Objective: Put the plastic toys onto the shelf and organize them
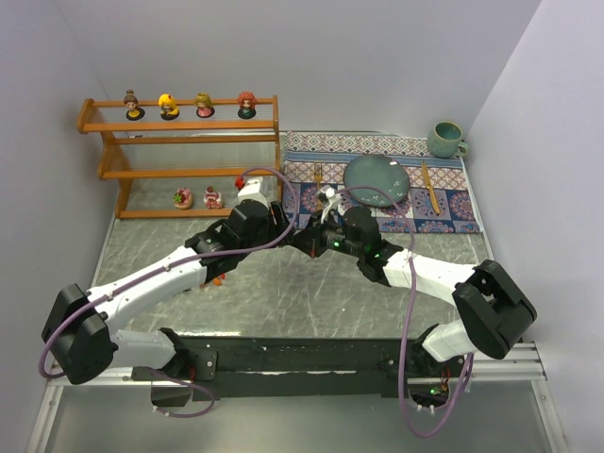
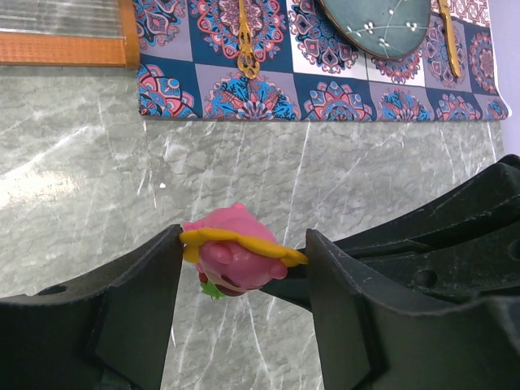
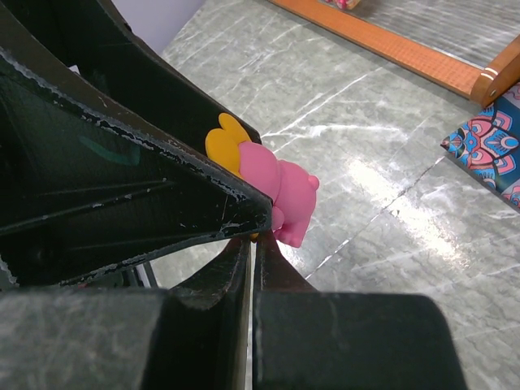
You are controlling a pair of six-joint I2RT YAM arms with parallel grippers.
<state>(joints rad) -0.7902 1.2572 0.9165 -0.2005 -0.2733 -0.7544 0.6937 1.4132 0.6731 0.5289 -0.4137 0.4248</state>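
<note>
Saw pink round yellow-ringed plastic toy [image 2: 240, 264] mid-frame with hidden underside; touched both left gripper [image 2: 244, 240] fingers, could not tell grasp; found right gripper [image 3: 253, 252] clenched.

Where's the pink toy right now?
The pink toy sits between the fingers of the left gripper, centre of the left wrist view, over the marble table near the placemat.

Marble table [image 1: 283, 293] carries shelf [image 1: 189, 173] and patterned placemat [image 1: 444, 203].

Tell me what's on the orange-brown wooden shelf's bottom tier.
Two small pink plastic toys sit side by side on the shelf. The left arm covers that tier's right end, so anything there is hidden.
</note>
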